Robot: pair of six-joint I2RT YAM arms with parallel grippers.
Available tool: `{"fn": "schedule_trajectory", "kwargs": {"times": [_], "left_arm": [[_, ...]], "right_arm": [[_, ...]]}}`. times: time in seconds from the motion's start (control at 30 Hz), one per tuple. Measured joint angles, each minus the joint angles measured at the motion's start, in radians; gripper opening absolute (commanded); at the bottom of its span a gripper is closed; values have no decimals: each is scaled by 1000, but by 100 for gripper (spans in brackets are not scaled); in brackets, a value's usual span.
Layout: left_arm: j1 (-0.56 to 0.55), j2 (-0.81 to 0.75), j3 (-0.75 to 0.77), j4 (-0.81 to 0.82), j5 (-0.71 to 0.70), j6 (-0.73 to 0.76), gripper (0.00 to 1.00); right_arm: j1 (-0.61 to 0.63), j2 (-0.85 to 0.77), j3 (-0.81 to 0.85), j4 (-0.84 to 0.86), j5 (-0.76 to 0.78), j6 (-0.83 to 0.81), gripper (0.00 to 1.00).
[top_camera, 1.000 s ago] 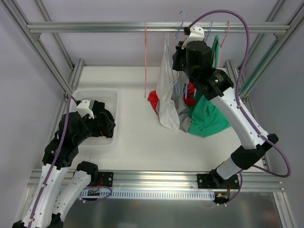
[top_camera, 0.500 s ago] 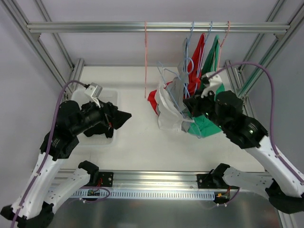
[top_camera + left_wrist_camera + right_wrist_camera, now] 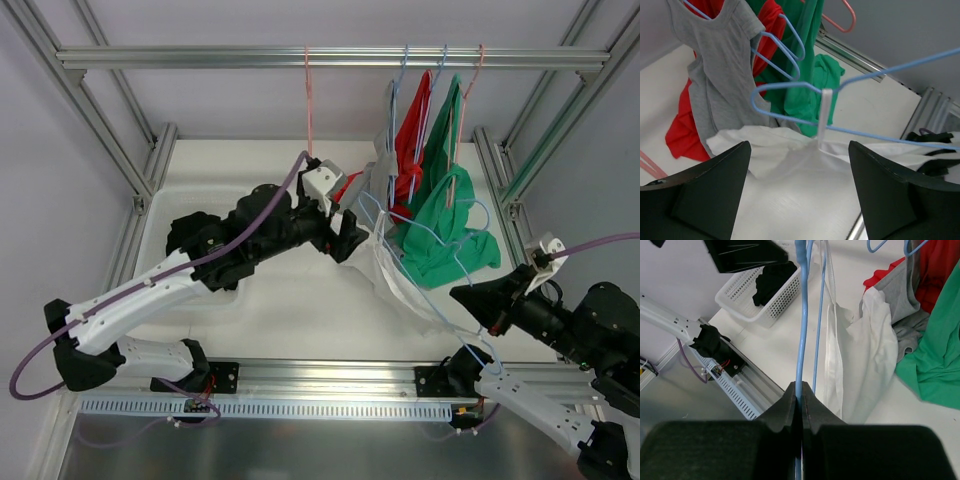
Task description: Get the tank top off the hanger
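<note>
on one hanger (image 3: 801,315), one tank top (image 3: 860,355); right end effector (image 3: 801,390) tight on hanger, left end effector (image 3: 799,147) open

Cloth tank top (image 3: 865,350); perhaps plastic-coated hanger (image 3: 799,315).

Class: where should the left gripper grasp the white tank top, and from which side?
Grip the white tank top at the bunched fabric below its strap, with the open left gripper coming straight on; the strap loops over the blue hanger, and that fabric looks pinchable.
</note>
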Motion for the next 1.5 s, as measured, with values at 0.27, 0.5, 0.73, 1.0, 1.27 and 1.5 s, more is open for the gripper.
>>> {"fn": "schedule_trajectory", "kwargs": {"times": [0.27, 0.5, 0.73, 1.0, 1.27, 1.5], "left_arm": [[-6, 163, 90, 65, -2, 39, 65], [-6, 183, 91, 95, 53, 29, 46], [-6, 182, 60, 132, 84, 14, 49], [-6, 182, 34, 135, 99, 0, 28], [-6, 182, 33, 154, 104, -9, 45], [-6, 182, 32, 178, 129, -19, 33]], "right_arm": [[0, -1, 61, -93, -43, 4, 0], [0, -1, 87, -106, -40, 4, 0], [0, -1, 90, -106, -19, 3, 0], [0, -1, 95, -105, -13, 3, 0], [0, -1, 95, -86, -13, 5, 0], [0, -1, 91, -66, -15, 8, 0]]}}
